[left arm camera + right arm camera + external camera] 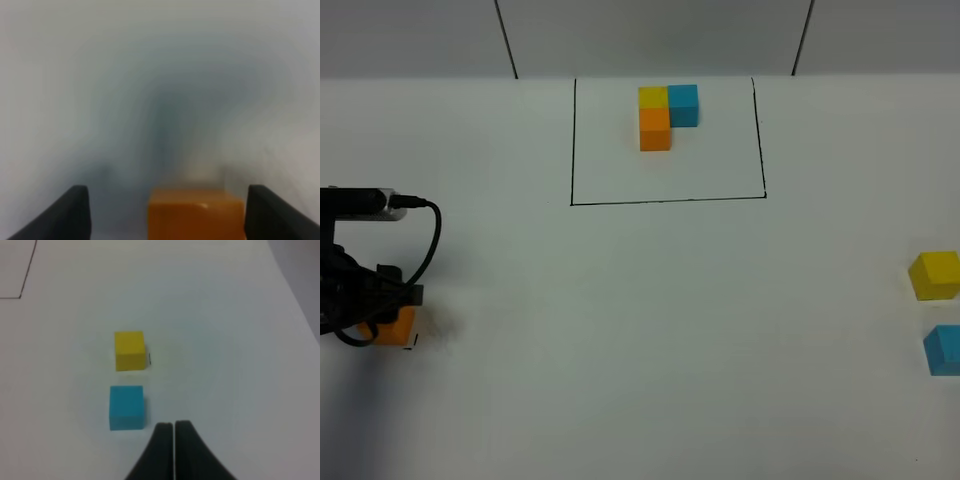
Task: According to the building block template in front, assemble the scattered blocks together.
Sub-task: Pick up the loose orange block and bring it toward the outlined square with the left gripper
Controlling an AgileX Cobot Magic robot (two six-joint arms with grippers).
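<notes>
Left gripper (167, 197): jaws gaping wide, straddling orange cube (195, 215).
Right gripper (174, 426): jaws pressing together, gripping nothing.
Edge: yellow cube (933, 274), blue cube (944, 349) lying at 3 o'clock.

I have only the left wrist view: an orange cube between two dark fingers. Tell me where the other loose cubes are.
Observer: The plain yellow cube and the sky-blue cube sit apart at the far right of the white table.
Operator: Report the right gripper.
Observer: The right gripper is shut and empty, close to the sky-blue cube, not touching it.
Operator: Give me the template layout.
Observer: Inside the thin black outline stands the L-shaped template trio: yellow rear left, blue to its right, orange in front of yellow.
</notes>
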